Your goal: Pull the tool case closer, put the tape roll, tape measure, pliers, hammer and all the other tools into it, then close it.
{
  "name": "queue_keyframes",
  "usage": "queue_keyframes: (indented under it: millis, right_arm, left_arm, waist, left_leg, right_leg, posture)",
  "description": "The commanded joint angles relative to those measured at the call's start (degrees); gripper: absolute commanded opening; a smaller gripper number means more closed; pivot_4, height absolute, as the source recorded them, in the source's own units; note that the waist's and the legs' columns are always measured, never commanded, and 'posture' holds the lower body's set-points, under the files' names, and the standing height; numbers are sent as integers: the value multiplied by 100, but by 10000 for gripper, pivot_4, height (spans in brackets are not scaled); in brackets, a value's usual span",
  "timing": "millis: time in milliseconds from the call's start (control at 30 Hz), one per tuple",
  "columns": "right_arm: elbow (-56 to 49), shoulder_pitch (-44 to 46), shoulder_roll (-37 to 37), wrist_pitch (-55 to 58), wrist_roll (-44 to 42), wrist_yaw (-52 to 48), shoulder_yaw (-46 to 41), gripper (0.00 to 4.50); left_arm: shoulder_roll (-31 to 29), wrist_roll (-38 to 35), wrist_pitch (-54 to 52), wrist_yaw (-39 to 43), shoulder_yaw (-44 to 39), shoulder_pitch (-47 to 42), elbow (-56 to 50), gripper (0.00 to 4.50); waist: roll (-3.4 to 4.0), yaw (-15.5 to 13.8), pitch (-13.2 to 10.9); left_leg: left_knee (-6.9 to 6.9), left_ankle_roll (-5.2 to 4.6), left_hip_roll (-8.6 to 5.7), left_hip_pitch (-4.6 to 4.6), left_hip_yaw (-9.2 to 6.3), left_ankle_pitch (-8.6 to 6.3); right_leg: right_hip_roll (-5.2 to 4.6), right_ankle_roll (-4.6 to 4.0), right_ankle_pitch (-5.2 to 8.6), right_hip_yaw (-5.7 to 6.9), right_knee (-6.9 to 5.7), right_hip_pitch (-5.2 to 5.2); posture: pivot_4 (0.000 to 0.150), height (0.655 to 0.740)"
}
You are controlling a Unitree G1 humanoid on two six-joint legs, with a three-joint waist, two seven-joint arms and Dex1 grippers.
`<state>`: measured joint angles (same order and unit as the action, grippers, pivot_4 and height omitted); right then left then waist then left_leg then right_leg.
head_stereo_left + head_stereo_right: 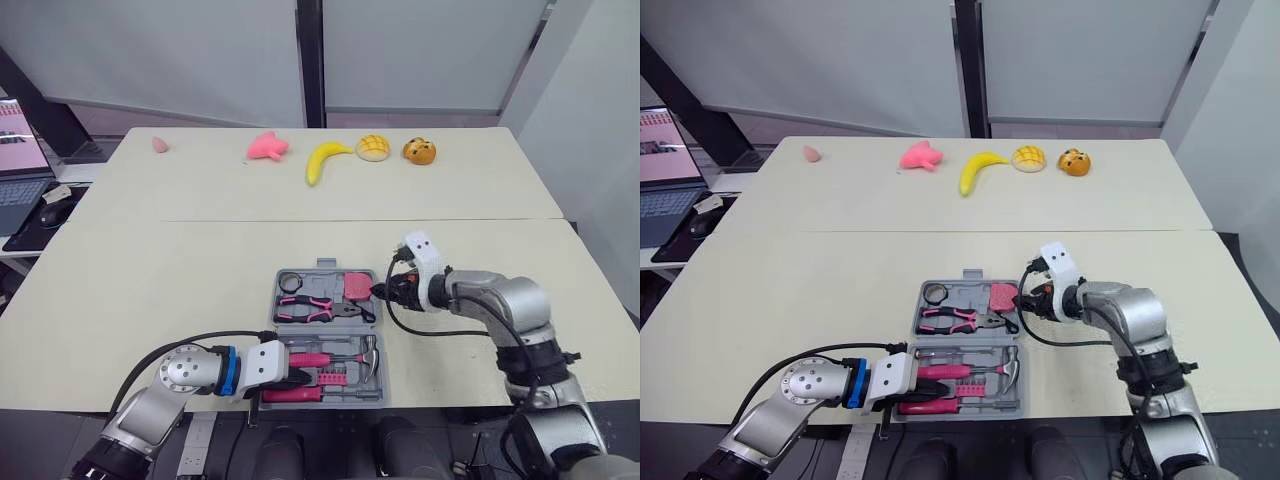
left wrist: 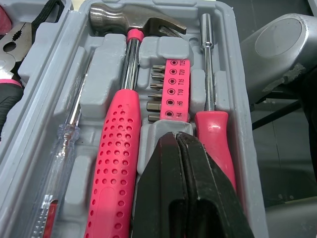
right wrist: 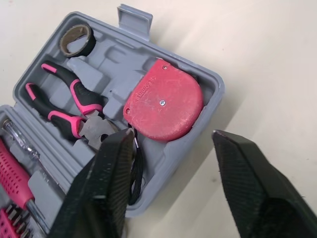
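The grey tool case (image 1: 273,318) lies open near the table's front edge. Its far half holds the tape roll (image 1: 290,282), the pink-handled pliers (image 1: 318,308) and the pink tape measure (image 3: 163,101). The near half holds the pink-handled hammer (image 2: 119,148), a pink screwdriver (image 2: 214,134), a bit set (image 2: 171,89) and a clear tester screwdriver (image 2: 62,163). My left gripper (image 2: 174,138) is shut with nothing in it, low over the near half between the hammer handle and the pink screwdriver. My right gripper (image 3: 172,133) is open at the case's right rim, beside the tape measure.
Along the far side of the table lie a pink toy (image 1: 268,147), a banana (image 1: 323,158), a yellow bun (image 1: 373,147) and an orange toy (image 1: 419,151). A laptop (image 1: 20,160) and a mouse (image 1: 55,212) sit off the table's left edge.
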<state>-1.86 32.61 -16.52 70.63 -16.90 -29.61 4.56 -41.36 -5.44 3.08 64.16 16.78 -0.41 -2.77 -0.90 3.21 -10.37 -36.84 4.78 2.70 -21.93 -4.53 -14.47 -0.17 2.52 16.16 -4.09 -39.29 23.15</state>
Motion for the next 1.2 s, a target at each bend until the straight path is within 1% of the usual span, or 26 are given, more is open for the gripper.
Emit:
queue_keyframes:
  millis: [33, 67, 100, 333, 500, 600, 700, 833, 967, 1033, 1100, 1167, 1200]
  right_arm:
    - [526, 264, 232, -160, 44, 341, -267, 39430]
    - [693, 311, 314, -172, 24, 412, -343, 43171]
    - [798, 342, 359, -182, 5, 453, -387, 44874]
    - [1719, 606, 735, -188, -278, 416, -749, 44874]
    - [2298, 878, 929, -310, -386, 298, -803, 44874]
    - [2572, 1004, 954, -447, -471, 19, -771, 44874]
    - [2737, 1135, 922, -629, -561, -400, -693, 44874]
    - [2818, 1201, 796, -941, -627, -1048, -542, 44874]
    - [2625, 1258, 662, -1242, -713, -1765, -272, 44874]
    - [2508, 1260, 557, -1509, -608, -2075, -27, 44874]
    - [2427, 1262, 485, -1719, -525, -2273, 141, 44874]
    - [2242, 1239, 366, -1969, -425, -2500, 381, 44874]
    - [2126, 1220, 287, -2095, -366, -2615, 522, 44874]
  left_arm:
    - [-12, 315, -276, -48, 244, 115, 266, 0]
    - [-5, 315, -298, -52, 256, 105, 255, 0]
    - [-1, 315, -310, -57, 265, 99, 250, 0]
    - [-9, 312, -474, -56, 311, 111, 171, 0]
    - [-89, 300, -704, 7, 356, 179, 21, 0]
    - [-146, 383, -626, 45, 392, 196, 136, 0]
    - [-160, 459, -421, 24, 385, 187, 515, 0]
    - [-164, 579, 8, 0, 403, 177, 1090, 0]
    - [-128, 703, 543, -56, 436, 126, 1784, 0]
    - [-96, 758, 813, -99, 465, 116, 2103, 0]
    - [-62, 809, 1051, -150, 496, 127, 2361, 0]
    - [-45, 850, 1271, -217, 525, 190, 2549, 0]
    - [-44, 864, 1364, -250, 537, 232, 2609, 0]
  waist:
    - [4, 3, 2]
    - [5, 4, 3]
    - [6, 4, 4]
    - [19, 9, 17]
    - [42, 44, 38]
    - [43, 53, 40]
    - [44, 61, 43]
    - [83, 105, 66]
    - [115, 178, 88]
    - [137, 196, 106]
    - [146, 199, 111]
    - [163, 203, 141]
    - [176, 206, 157]
  left_leg:
    - [0, 0, 0, 0, 0, 0]
    - [0, 0, 0, 0, 0, 0]
    - [-1, 0, 0, 0, 0, 0]
    - [0, 0, 0, 2, 2, 0]
    - [1, -1, 0, 4, 2, 0]
    - [3, -1, 0, 4, 2, 0]
    - [6, -1, 0, 4, 2, 0]
    - [12, -1, 0, 7, 3, 0]
    - [19, -3, 0, 16, 4, 1]
    - [24, -5, 0, 28, 4, 2]
    - [44, -13, 0, 62, 6, 6]
    - [86, -19, 0, 128, 6, 10]
    - [87, -19, 1, 137, 6, 10]
  right_leg:
    - [0, 0, 0, 0, 0, 0]
    - [0, 0, 0, 0, -1, 0]
    - [0, 0, 0, 0, -2, 0]
    - [0, 1, 0, -2, -1, 0]
    - [1, 4, 2, -2, -2, 0]
    - [2, 5, 2, -2, -1, 0]
    - [2, 4, 2, -3, 3, 0]
    - [2, 4, 2, -3, 4, 0]
    - [3, 26, 15, -6, 3, -2]
    - [6, 26, 15, -9, 1, -8]
    - [7, 25, 15, -11, 3, -37]
    - [8, 17, 19, -12, 28, -100]
    - [9, 13, 22, -12, 27, -101]
  posture:
    - [1500, 7255]
    - [1500, 7255]
    - [1500, 7255]
    - [1500, 7255]
    - [1500, 7255]
    - [1500, 7255]
    - [1500, 7255]
    - [1500, 7255]
    - [1500, 7255]
    - [1500, 7255]
    - [1500, 7255]
    - [1500, 7255]
    - [1500, 7255]
